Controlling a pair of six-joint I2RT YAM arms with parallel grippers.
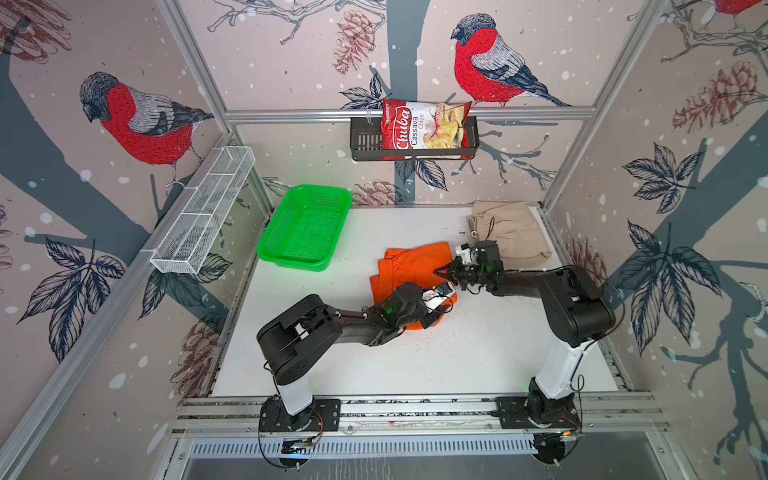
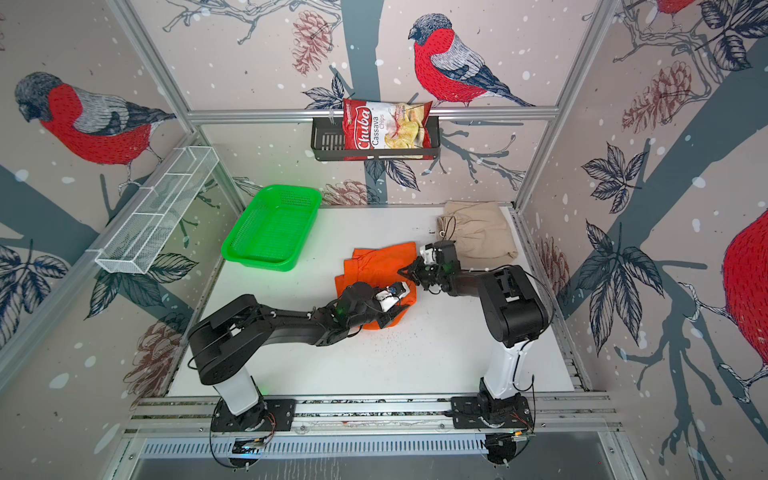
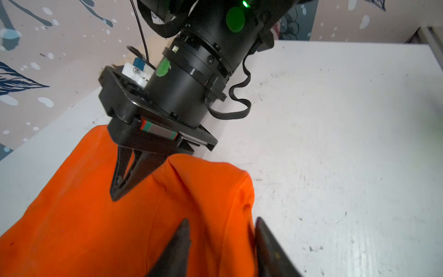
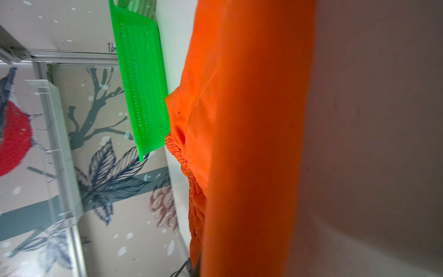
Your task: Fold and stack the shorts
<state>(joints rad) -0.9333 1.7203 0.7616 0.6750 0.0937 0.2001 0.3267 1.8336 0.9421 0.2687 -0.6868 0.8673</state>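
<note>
The orange shorts [image 1: 411, 266] [image 2: 378, 262] lie partly folded mid-table. My left gripper [image 1: 434, 319] [image 2: 395, 311] is at their near right corner. In the left wrist view it stands open [image 3: 223, 220], its fingers either side of a raised fold of orange cloth [image 3: 84, 227]. My right gripper [image 1: 440, 272] [image 2: 405, 272] reaches in over the shorts' right edge. Its fingers [image 3: 124, 177] are pressed together, tips sunk in the cloth. Orange fabric [image 4: 251, 144] fills the right wrist view and hides those jaws. The beige shorts [image 1: 513, 232] [image 2: 478, 232] lie folded at the back right corner.
A green mesh basket [image 1: 266, 249] [image 2: 227, 250] [image 4: 141, 84] sits at the back left of the table. A white wire shelf [image 1: 203, 212] hangs on the left wall. A chips bag [image 1: 424, 129] sits in a black rack on the back wall.
</note>
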